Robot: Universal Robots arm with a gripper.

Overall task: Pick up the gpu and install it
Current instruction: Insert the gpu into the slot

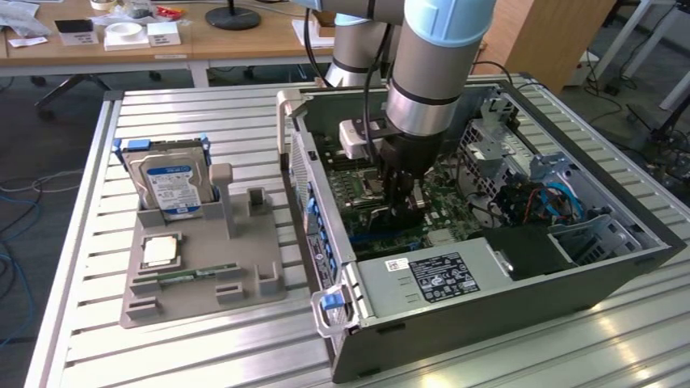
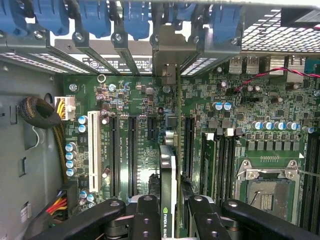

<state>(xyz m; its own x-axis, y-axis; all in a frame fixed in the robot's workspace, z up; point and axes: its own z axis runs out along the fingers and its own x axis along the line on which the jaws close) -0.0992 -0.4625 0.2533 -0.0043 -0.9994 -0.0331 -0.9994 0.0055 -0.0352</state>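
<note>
**GPU held edge-on over the motherboard slots, inside the case**

The pincer (image 2: pixel 169 220) is clamped on the gpu (image 2: pixel 169 175), one black finger on each face, so the card hangs on edge with its long side running along the expansion slots. That grip keeps the connector edge pointing down at the motherboard (image 2: pixel 145 100), which is what a slot needs. In the wrist view the card's metal bracket (image 2: pixel 167 65) sits up against the rear slot openings under the blue retainer clips (image 2: pixel 135 17), lined up with one bay.

In the exterior view the arm (image 1: pixel 437 56) reaches straight down into the open computer case (image 1: pixel 506 299), which lies on its side on the slatted desk (image 1: pixel 205 113) so the board faces up. The pincer is low among the components. Whether the card is seated or just above the slot, I cannot tell.

Well apart, at the exterior view's left, the grey parts holder (image 1: pixel 199 275) keeps a hard drive (image 1: pixel 167 179) upright, with a memory stick (image 1: pixel 197 273) lying flat.
</note>
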